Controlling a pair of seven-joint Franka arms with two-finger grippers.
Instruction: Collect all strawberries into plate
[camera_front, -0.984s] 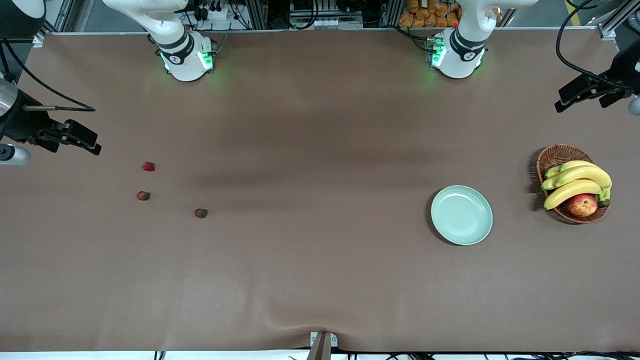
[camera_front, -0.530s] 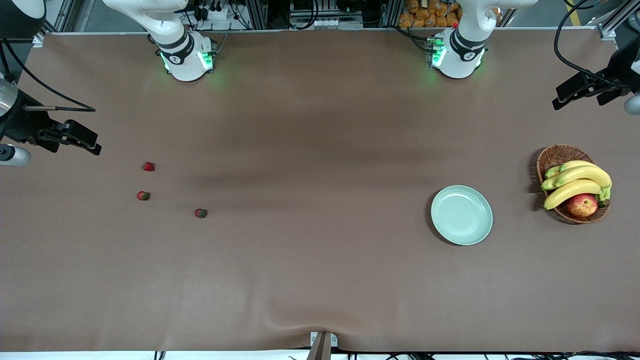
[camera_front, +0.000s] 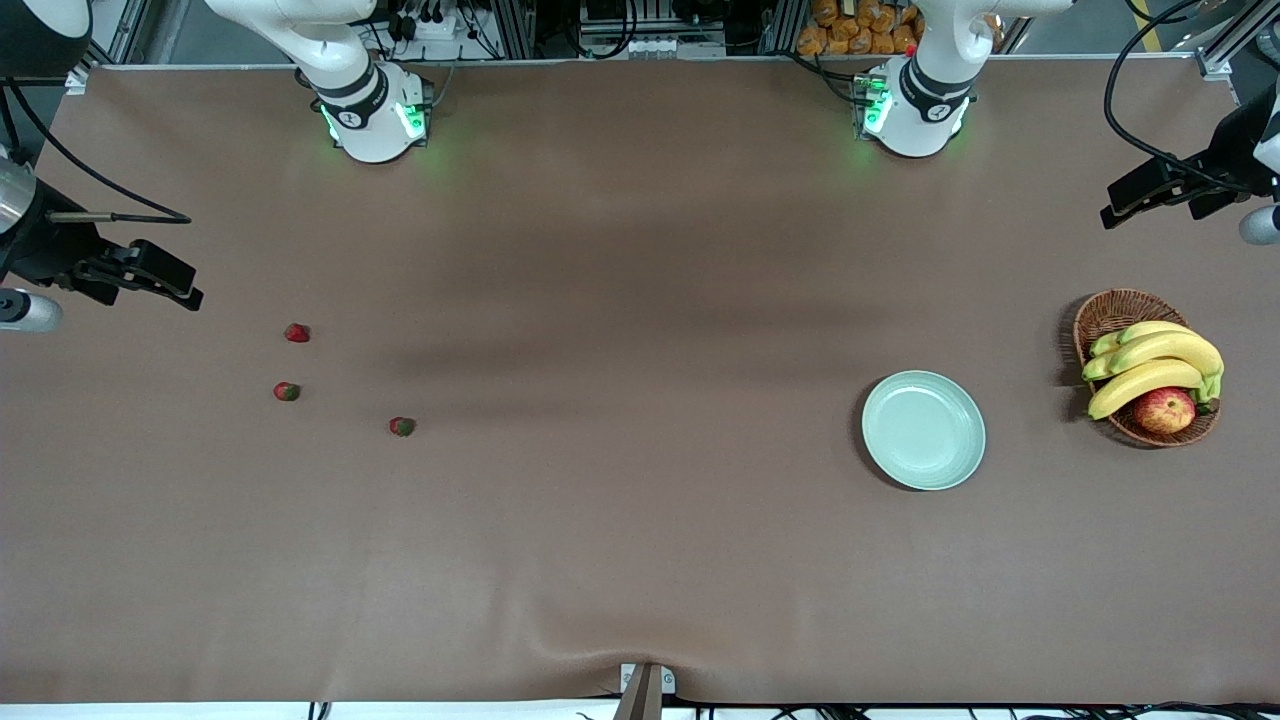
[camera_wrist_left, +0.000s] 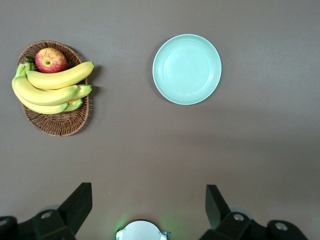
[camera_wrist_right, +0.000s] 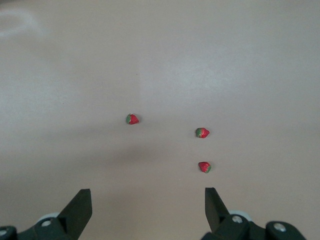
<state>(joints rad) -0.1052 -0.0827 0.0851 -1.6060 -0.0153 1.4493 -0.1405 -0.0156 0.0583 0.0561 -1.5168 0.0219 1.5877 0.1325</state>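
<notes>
Three small red strawberries lie on the brown cloth toward the right arm's end: one (camera_front: 296, 333), a second (camera_front: 287, 391) nearer the camera, and a third (camera_front: 402, 427) more toward the table's middle. The right wrist view shows all three strawberries (camera_wrist_right: 132, 119) (camera_wrist_right: 202, 132) (camera_wrist_right: 204, 167). My right gripper (camera_front: 188, 284) (camera_wrist_right: 147, 200) hangs open and empty above that end of the table, apart from the berries. The mint-green plate (camera_front: 923, 430) (camera_wrist_left: 187, 69) lies empty toward the left arm's end. My left gripper (camera_front: 1135, 195) (camera_wrist_left: 149, 197) hovers open and empty over that end.
A brown wicker basket (camera_front: 1110, 312) (camera_wrist_left: 55, 125) with bananas (camera_front: 1150, 365) and a red-yellow apple (camera_front: 1165, 409) stands beside the plate, at the left arm's end. Both arm bases (camera_front: 375, 115) (camera_front: 915, 110) stand along the table's edge farthest from the camera.
My left gripper has hardly moved. The right arm, strawberries and plate have not moved.
</notes>
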